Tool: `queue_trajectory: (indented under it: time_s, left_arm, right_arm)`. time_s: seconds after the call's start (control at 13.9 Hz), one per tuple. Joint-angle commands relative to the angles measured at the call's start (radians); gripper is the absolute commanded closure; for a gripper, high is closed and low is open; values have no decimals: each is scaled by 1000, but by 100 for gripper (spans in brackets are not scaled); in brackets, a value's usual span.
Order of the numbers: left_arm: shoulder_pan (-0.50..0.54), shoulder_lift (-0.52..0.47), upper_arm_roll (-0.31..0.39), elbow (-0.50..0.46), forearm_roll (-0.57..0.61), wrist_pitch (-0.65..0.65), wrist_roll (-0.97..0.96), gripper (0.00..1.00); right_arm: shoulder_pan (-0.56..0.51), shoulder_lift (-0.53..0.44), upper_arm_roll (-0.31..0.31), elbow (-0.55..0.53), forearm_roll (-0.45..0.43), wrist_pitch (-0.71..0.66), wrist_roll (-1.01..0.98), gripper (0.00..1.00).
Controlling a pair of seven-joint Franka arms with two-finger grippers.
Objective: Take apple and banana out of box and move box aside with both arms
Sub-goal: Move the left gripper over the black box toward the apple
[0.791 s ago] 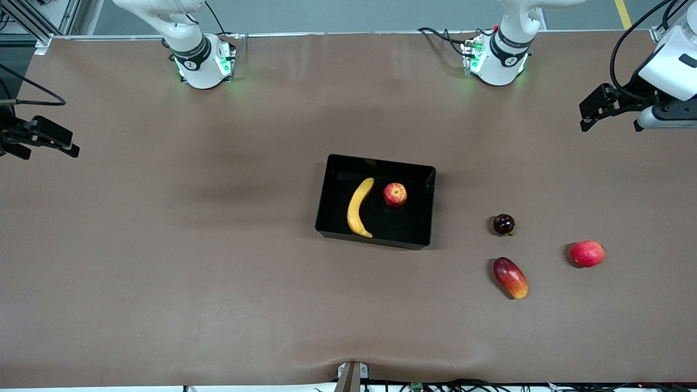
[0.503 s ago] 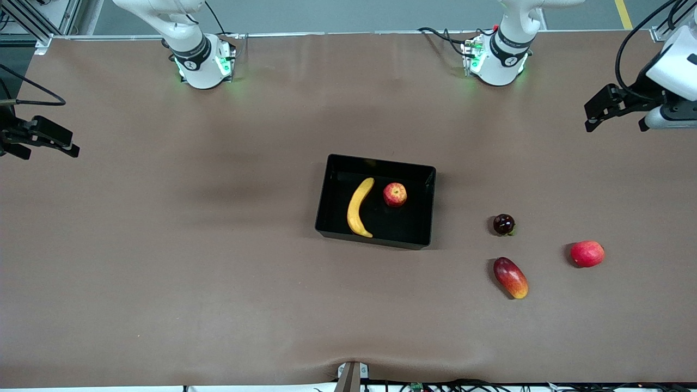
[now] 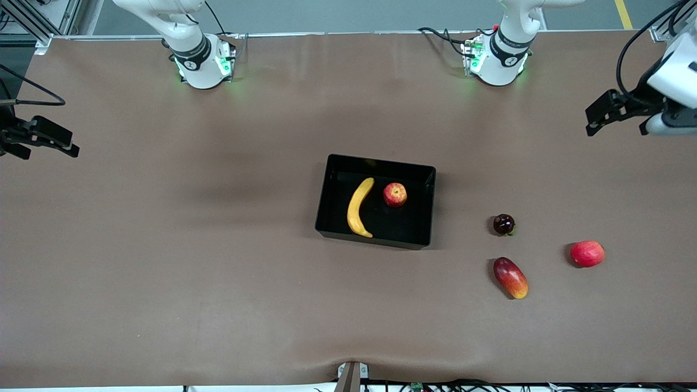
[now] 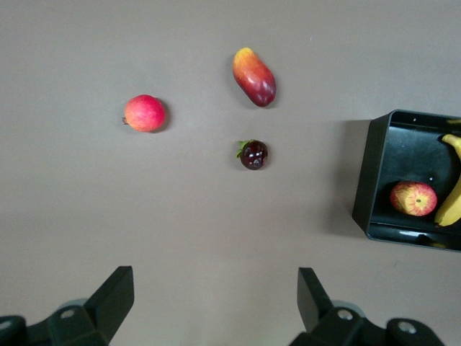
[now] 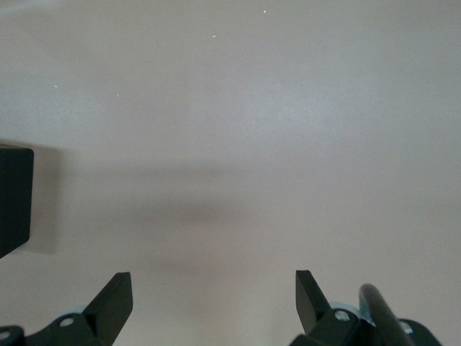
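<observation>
The black box sits mid-table and holds the yellow banana and the small red-yellow apple. The dark maroon fruit, the mango and the round red fruit lie on the table toward the left arm's end. My left gripper is open and empty, high over that end. In the left wrist view, my left gripper looks down on the red fruit, mango, maroon fruit and box. My right gripper is open and empty over the right arm's end.
The brown table mat is bare apart from the box and fruits. The right wrist view shows my right gripper over bare mat, with only a corner of the box showing. A mount sits at the table's front edge.
My left gripper has drifted slightly outward toward the left arm's end of the table. The right arm, box and fruits have not moved.
</observation>
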Motion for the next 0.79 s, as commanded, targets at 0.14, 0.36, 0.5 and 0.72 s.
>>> queue_trajectory:
  time_s: [0.14, 0.36, 0.5, 0.72]
  left_arm:
    - [-70, 124, -74, 21, 1, 52, -127, 0]
    - [-134, 159, -108, -48, 1, 157, -254, 0]
    - [-203, 160, -111, -142, 16, 292, -304, 0]
    - [-260, 195, -113, -219, 18, 429, -351, 0]
  right_arm:
    - [-20, -20, 11, -16, 14, -4, -5, 0]
    - [-32, -18, 11, -15, 15, 0, -5, 0]
    - [-32, -18, 11, -15, 17, -4, -7, 0]
    - [-30, -18, 11, -15, 17, -4, -7, 0]
